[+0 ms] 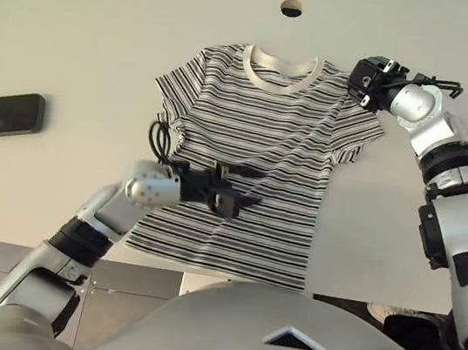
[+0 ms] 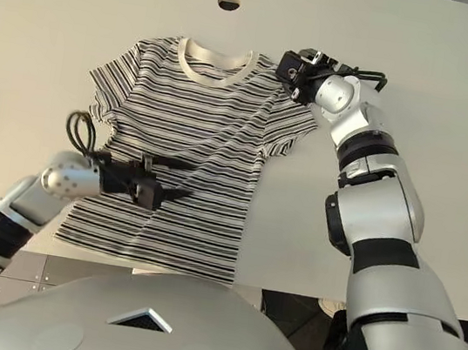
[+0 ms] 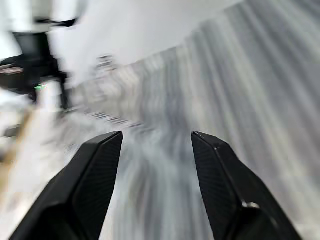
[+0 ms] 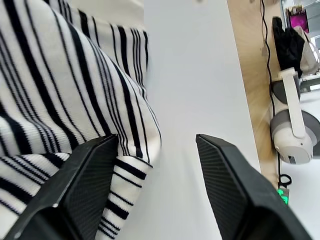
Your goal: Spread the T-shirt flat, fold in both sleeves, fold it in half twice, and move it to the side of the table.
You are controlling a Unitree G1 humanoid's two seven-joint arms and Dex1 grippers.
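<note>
White table (image 1: 77, 46), a round hole (image 1: 291, 8) near its far edge, a dark phone (image 1: 0, 115) toward the robot's left.

The striped T-shirt (image 1: 258, 135) is laid face up at mid-table, its pale collar (image 1: 278, 69) away from the robot and its hem at the near edge. The right sleeve (image 1: 357, 145) is spread outward. The left sleeve (image 1: 175, 87) looks bunched at the underarm, and diagonal creases cross the body.

The left gripper (image 3: 156, 136) is held over the lower body of the shirt, jaws wide, nothing gripped. The right gripper (image 4: 156, 137) is set at the right shoulder seam, jaws wide, with the cloth edge against one finger.

The step is judged to be spreading, with the sleeves not yet folded. The shoulder should be pinched through a single layer and drawn outward while the lower body is pinned, so the creases are pulled out without the shirt being dragged.
</note>
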